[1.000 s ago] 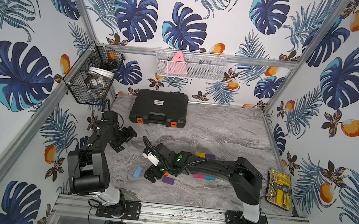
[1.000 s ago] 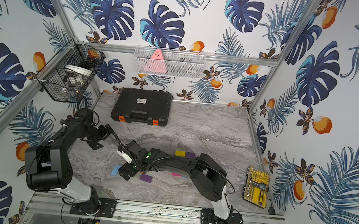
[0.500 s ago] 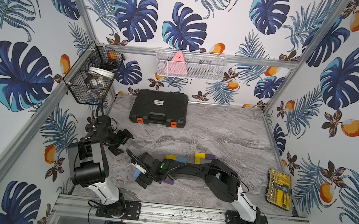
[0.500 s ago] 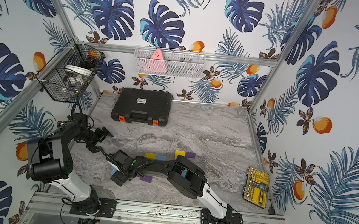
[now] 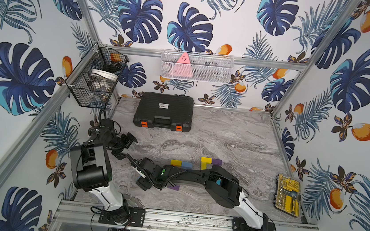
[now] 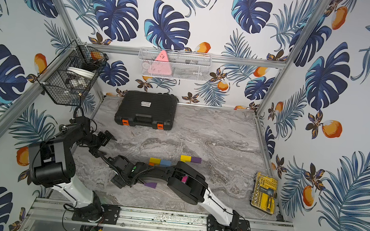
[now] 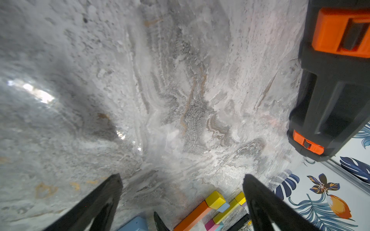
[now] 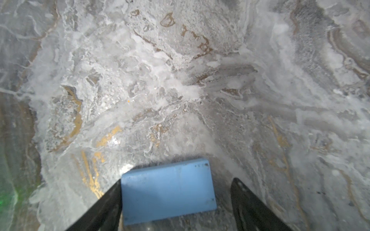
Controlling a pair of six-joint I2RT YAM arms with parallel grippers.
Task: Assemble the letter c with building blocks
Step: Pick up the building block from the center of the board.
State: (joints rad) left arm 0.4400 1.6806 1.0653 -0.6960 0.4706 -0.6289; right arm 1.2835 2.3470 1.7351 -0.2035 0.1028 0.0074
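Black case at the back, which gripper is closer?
Left. The left gripper hangs near a front corner of the black case; the right gripper is farther, straddling a light blue block.

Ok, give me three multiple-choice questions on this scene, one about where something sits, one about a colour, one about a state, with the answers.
1. Where on the grey marble table is the black plastic case with orange latches?
A) at the front edge
B) at the back, near the wall
C) in the very middle

2. What colour is the flat rectangular block between the right end effector's fingers?
A) orange
B) yellow
C) light blue

3. How is the left end effector?
A) open, holding nothing
B) shut tight, empty
C) shut on the case

Answers: B, both top views show the case by the back wall; C, the right wrist view shows the block there is light blue; A, the left wrist view shows its fingers wide apart over bare table.
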